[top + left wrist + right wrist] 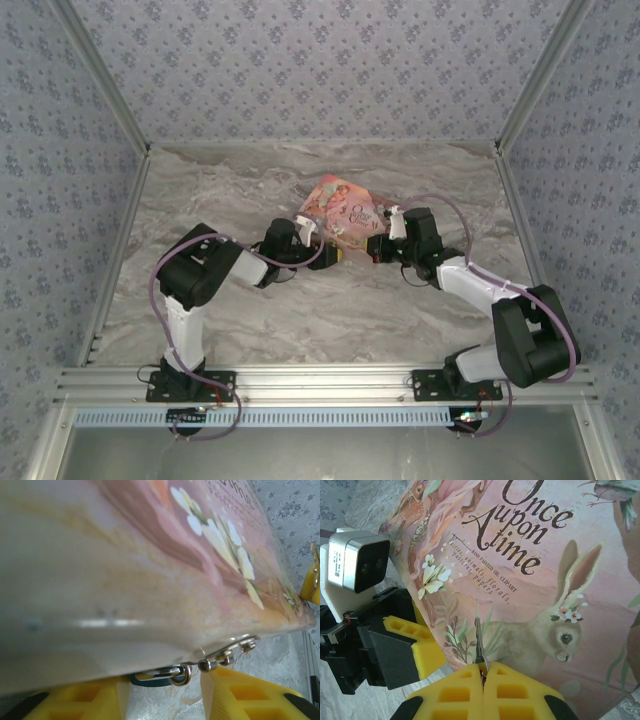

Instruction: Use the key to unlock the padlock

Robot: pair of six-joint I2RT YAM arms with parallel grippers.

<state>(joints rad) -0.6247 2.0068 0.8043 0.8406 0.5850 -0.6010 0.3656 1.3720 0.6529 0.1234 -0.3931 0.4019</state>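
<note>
- Your left gripper (165, 692) stands partly open, with one yellow finger on either side of a gap. The padlock (150, 678) sits in that gap, hanging from the clasp (227, 652) at the lower edge of the pink box (150, 555). I can't tell whether either pad touches it
- The padlock lies on its side along the box edge. Its teal body is towards the left-hand finger, and its silvery shackle is towards the other, hooked through the clasp ring. Its keyhole end is hidden from you
- Your right gripper (483, 672) is pinched tight on the key (479, 647), and the thin blade sticks straight out past the fingertips over the box lid
- The relation to mind: from the key, the padlock lies off to the side, at the left gripper. From overhead the two grippers are just beside each other at the near edge of the box, and the left arm is the one at the lock
- My judgement: the blade's line and the padlock's long axis don't look matched, so you'd need to swing the key round to run along the box edge before it could enter
</note>
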